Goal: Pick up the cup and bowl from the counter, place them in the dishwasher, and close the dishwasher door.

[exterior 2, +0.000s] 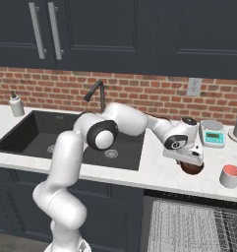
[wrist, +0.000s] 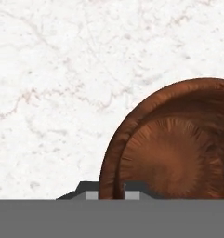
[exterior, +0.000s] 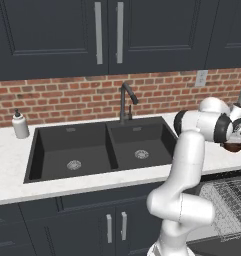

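Observation:
A brown wooden bowl (exterior 2: 192,168) is on the white counter (exterior 2: 159,172), right of the black sink (exterior 2: 51,133). My gripper (exterior 2: 189,161) comes down on it from above. In the hand view the bowl (wrist: 174,148) takes up the lower right, and the gripper (wrist: 112,189) has one fingertip on each side of the near rim, pressed against it. A grey cup (exterior 2: 231,176) with a pink inside stands upright to the bowl's right, near the counter's front edge. Below the counter the dishwasher is open, its grey wire rack (exterior 2: 189,226) pulled out.
A small kitchen scale (exterior 2: 212,133) stands behind the bowl by the brick wall. A soap bottle (exterior: 20,125) stands left of the sink, with the tap (exterior: 126,102) behind the basins. Dark cabinets hang above. The rack (exterior: 227,205) juts out below the counter's right part.

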